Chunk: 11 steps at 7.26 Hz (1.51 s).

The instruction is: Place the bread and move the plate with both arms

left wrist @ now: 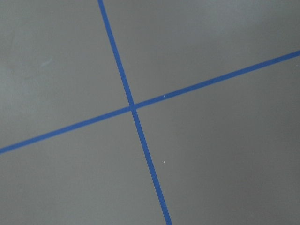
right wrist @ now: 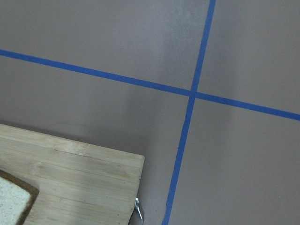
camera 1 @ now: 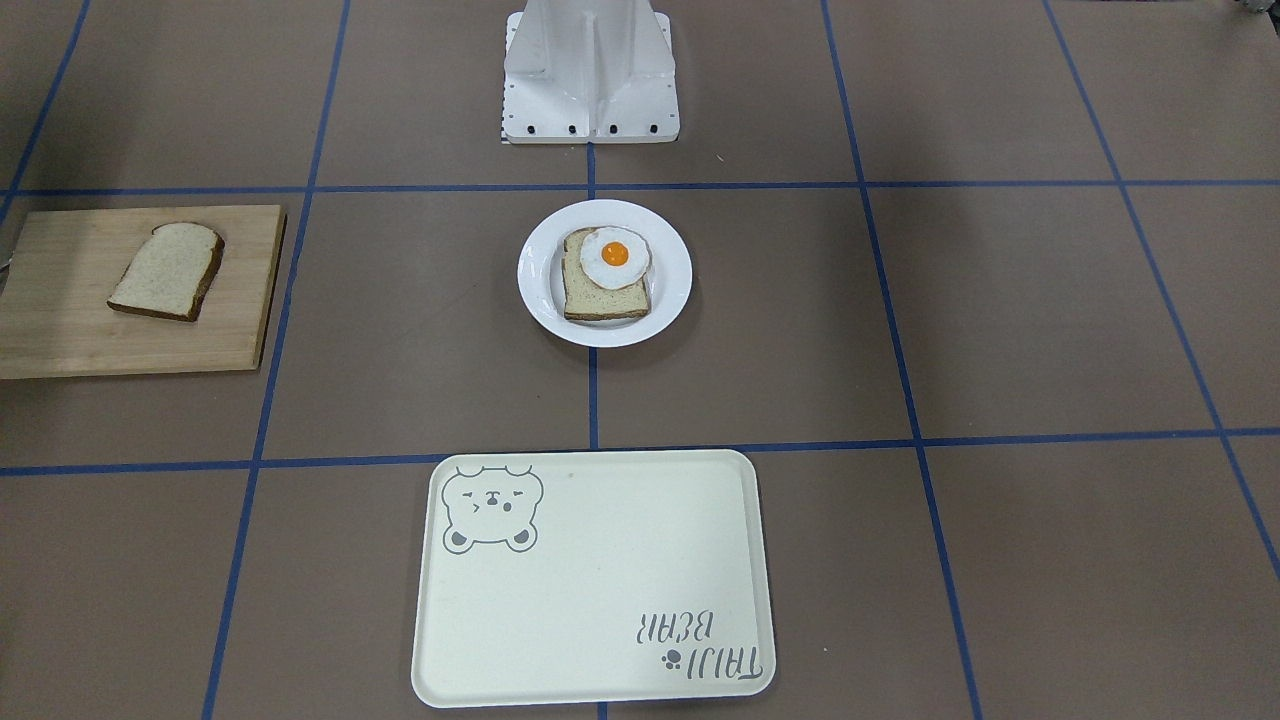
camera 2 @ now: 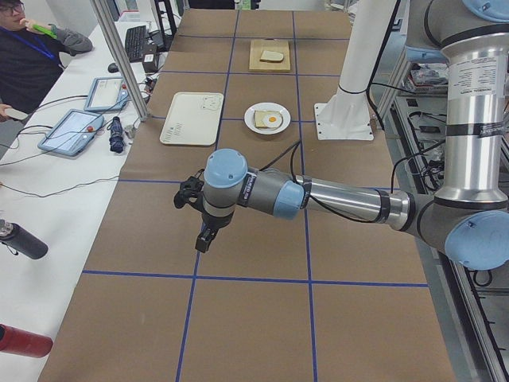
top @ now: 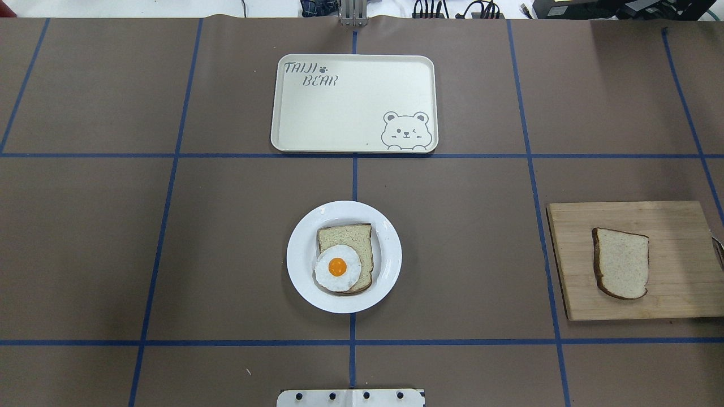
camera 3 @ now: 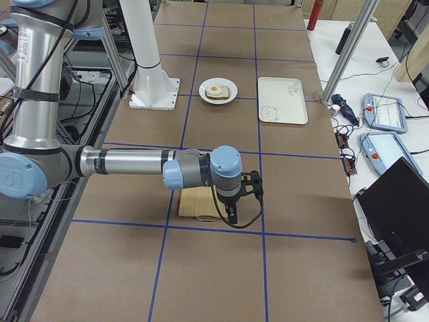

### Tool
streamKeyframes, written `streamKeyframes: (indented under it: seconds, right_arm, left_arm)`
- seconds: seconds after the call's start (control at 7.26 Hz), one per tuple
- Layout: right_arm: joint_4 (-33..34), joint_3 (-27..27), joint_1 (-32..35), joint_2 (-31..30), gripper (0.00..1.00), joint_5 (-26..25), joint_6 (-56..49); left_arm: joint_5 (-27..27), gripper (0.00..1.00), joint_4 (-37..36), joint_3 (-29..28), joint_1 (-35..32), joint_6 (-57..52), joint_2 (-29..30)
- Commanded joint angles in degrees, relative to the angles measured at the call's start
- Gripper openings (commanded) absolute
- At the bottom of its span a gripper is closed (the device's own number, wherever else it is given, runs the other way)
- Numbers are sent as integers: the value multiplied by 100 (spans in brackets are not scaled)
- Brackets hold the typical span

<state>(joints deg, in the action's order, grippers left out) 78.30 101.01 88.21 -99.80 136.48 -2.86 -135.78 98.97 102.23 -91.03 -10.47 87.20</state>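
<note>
The bare bread slice [camera 1: 168,272] lies on a wooden cutting board [camera 1: 60,310]; in the overhead view the bread [top: 621,263] is at the right, and its corner shows in the right wrist view [right wrist: 14,201]. The white plate [top: 390,260] sits mid-table and holds a second slice with a fried egg [top: 337,267]. The left gripper [camera 2: 203,239] hangs over bare table far from the plate [camera 2: 250,118]. The right gripper [camera 3: 232,213] hovers by the board's [camera 3: 194,201] edge. I cannot tell whether either is open or shut.
A cream bear tray [top: 339,113] lies beyond the plate, at the table's far side from the robot. The white robot base [camera 1: 590,80] stands behind the plate. Operators' tablets and bottles sit on a side bench [camera 2: 71,127]. Blue tape lines grid the brown table.
</note>
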Motion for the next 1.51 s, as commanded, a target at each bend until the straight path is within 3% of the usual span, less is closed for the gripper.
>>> streamKeyframes:
  seconds: [0.0, 0.28, 0.69, 0.96, 1.1, 1.24, 1.38]
  right_arm:
    - [-936, -72, -6, -110, 100, 159, 466]
    - [-1340, -28, -408, -240, 100, 310, 1749]
    - [-3043, -28, -1356, -549, 97, 39, 4555]
    - [-3940, -28, -2522, -610, 94, -934, 6281]
    - [-4354, -28, -3015, -785, 87, -1382, 6741]
    - [-4410, -20, -3325, -804, 73, -1648, 6990]
    - [-4411, -28, -3676, -787, 67, -1999, 7053]
  left_arm:
    - [-27, 98, 114, -99, -11, -16, 79]
    - [-27, 98, 149, -89, -11, -17, 78]
    - [-36, 98, 158, -72, -11, -25, 61]
    - [-36, 98, 332, -72, -20, -17, 43]
    - [-36, 98, 351, -63, -20, -25, 0]
    - [-36, 98, 351, -72, -20, -25, -1]
    - [-36, 98, 351, -72, -20, -25, -1]
